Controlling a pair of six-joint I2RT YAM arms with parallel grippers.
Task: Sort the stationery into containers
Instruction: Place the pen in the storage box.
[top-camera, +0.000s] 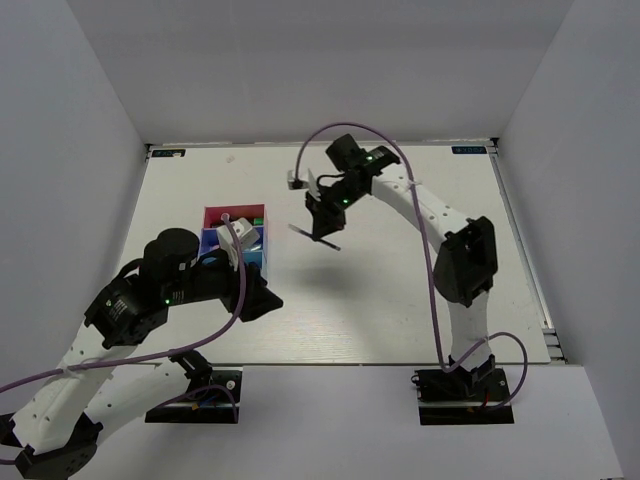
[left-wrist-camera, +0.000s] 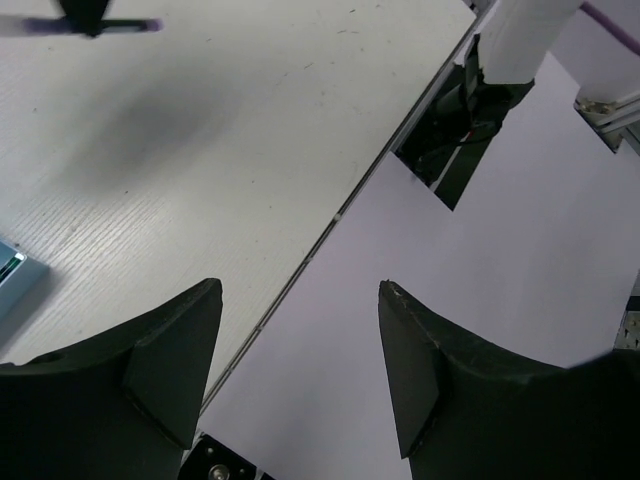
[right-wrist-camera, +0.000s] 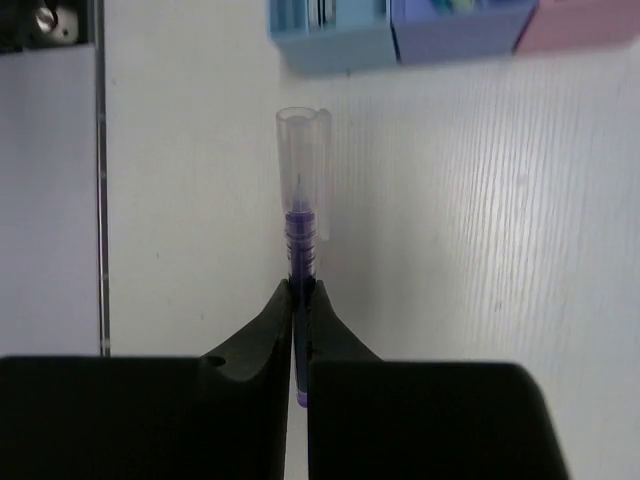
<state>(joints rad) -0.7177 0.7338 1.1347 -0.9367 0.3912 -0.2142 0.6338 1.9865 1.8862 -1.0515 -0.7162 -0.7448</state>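
- Left gripper (top-camera: 262, 298), nearest the arm bases: its two black fingers (left-wrist-camera: 170, 370) are spread wide apart with nothing between them. In the left wrist view it hangs over the near edge of the white wood-grain table (left-wrist-camera: 200, 150).
- Small plastic organizer of three joined rectangular bins (top-camera: 216, 214), just beyond the left gripper on the left half of the table. The magenta-pink bin (right-wrist-camera: 590, 25) is farthest from the bases, the dark blue bin (right-wrist-camera: 460, 30) is in the middle and the light blue bin (right-wrist-camera: 330, 35) is nearest. A green piece (top-camera: 256, 219) shows in the pink bin. The left arm's wrist and its purple cable (top-camera: 238, 270) cover much of the other contents.
- Right gripper (top-camera: 322, 228), to the right of the organizer near the middle of the table: its black fingers (right-wrist-camera: 255, 340) are clamped tight on the barrel of a thin dark purple pen with a clear cap (right-wrist-camera: 303, 240).
- The pen lies level across the fingers, its capped end pointing toward the organizer but apart from it. In the left wrist view it is clear of the table, with its shadow (left-wrist-camera: 150, 120) falling apart from it.
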